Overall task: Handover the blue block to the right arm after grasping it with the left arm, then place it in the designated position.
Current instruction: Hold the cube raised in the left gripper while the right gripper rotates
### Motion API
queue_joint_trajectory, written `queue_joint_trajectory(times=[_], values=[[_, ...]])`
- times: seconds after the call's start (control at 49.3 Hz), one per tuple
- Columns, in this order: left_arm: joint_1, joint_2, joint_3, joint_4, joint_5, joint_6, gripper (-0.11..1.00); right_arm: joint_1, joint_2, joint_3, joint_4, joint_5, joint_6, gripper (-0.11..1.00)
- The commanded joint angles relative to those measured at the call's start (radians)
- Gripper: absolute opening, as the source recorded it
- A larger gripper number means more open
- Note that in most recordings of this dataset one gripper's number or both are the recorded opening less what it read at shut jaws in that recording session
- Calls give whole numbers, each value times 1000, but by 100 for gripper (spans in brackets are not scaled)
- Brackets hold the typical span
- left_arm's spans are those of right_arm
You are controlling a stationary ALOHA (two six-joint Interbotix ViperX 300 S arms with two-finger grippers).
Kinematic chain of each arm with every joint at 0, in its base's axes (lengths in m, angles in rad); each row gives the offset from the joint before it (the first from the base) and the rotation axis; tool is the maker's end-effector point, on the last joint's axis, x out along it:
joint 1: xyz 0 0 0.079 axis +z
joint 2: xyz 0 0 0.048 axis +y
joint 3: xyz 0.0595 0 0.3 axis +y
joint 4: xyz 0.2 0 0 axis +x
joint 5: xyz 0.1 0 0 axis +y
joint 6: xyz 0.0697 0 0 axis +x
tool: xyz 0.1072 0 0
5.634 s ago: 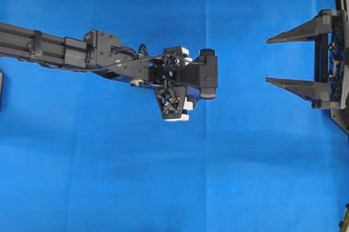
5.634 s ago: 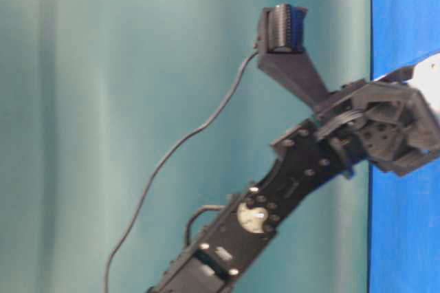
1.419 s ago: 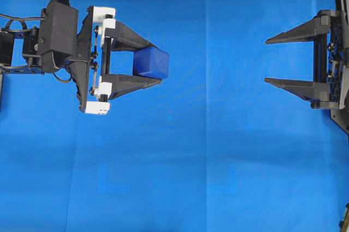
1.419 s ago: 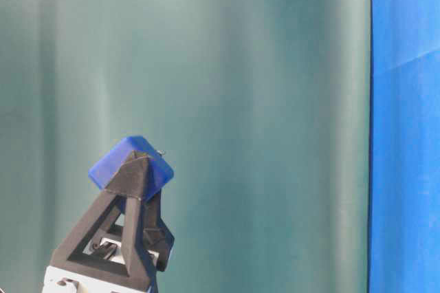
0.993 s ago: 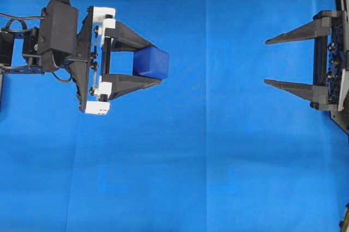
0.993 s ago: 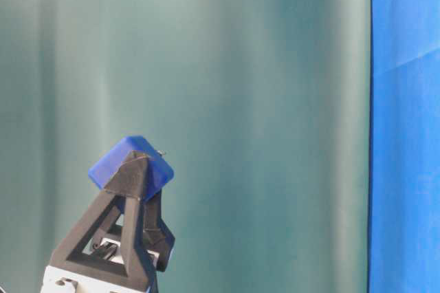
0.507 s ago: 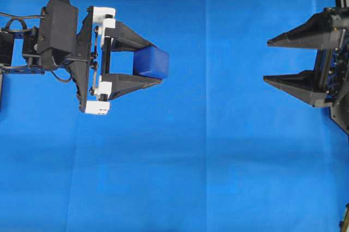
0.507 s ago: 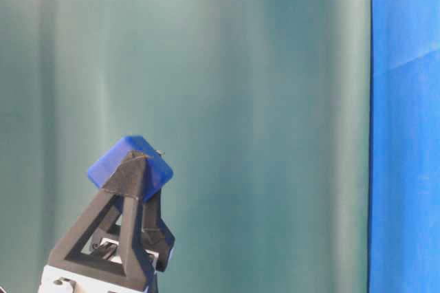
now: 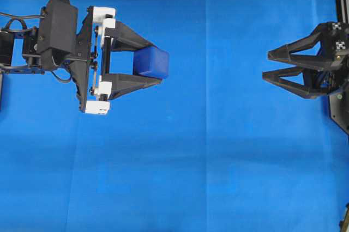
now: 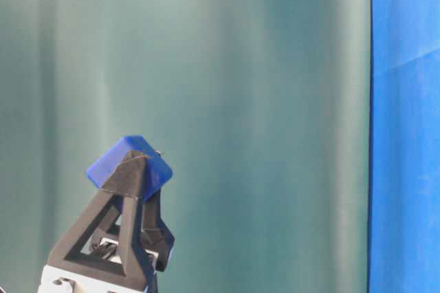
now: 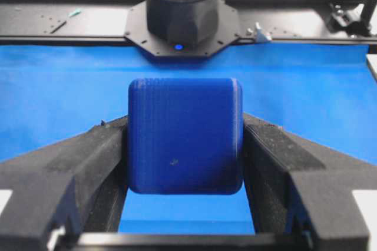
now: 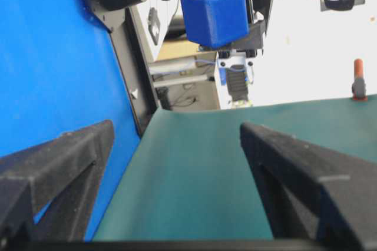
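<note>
My left gripper (image 9: pixel 148 66) clenched the block (image 9: pixel 152 62) near its tips; my right gripper (image 9: pixel 272 65), fingers spread and empty, faced it — approach squarely, then take the exposed faces.

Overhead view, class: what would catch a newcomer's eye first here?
The blue block, pinched between the fingertips of the left pincer at the left, held above the blue cloth. Opposite it, at the right edge, the right pincer gapes open and empty, tips pointing toward the block.

gap: bare blue cloth (image 9: pixel 218 134) between both end effectors | obstacles: none
</note>
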Motion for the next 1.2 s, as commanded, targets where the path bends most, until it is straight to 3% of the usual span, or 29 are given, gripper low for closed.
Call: queue_joint_trajectory(times=[0.0, 1.176], values=[[-2, -20, -12, -2, -9, -2, 48, -2, 12, -20, -8, -12, 0, 95], [-2, -20, -12, -2, -11, -2, 48, 0, 21, -18, -12, -37, -3, 95]])
